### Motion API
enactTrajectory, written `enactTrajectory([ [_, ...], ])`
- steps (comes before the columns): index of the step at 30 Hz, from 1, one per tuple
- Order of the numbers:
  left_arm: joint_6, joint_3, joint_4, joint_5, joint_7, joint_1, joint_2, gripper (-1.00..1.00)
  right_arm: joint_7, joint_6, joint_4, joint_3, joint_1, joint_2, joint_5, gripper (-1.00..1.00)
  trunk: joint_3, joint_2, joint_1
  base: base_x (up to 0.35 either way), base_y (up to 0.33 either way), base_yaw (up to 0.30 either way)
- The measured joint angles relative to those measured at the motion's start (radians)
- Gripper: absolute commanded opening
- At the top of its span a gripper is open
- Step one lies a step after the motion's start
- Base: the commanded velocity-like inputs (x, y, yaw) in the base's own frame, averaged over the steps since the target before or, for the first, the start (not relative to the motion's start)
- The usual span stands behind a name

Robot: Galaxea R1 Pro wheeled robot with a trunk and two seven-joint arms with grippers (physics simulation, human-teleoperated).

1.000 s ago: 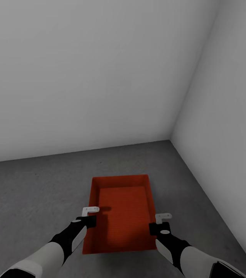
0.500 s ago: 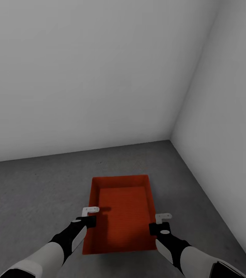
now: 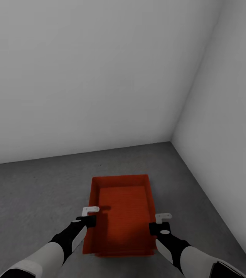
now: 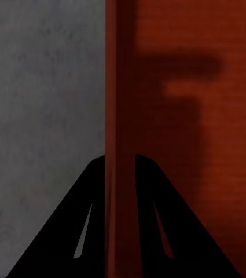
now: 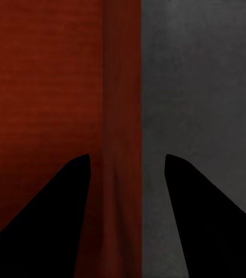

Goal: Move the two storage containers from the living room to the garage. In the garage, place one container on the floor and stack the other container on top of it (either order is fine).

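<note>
An orange-red storage container is seen low over the grey garage floor near the wall corner, its left wall closely straddled by the left hand, its right wall straddled by the spread right hand; placing is judged underway, left release next.

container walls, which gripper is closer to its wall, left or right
Left. The left gripper straddles its wall of the container with a gap only at the right-hand finger; the right gripper straddles the opposite wall with gaps on both sides.
</note>
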Motion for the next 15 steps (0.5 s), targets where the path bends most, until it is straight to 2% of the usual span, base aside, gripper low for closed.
enactTrajectory([
  [15,0.001,0.004,-0.002,-0.006,-0.003,0.000,0.000,-1.00,0.000,-0.002,0.000,-0.001,0.000,0.000,0.000,-1.00,0.000,0.000,0.000,0.015,0.001,0.000],
])
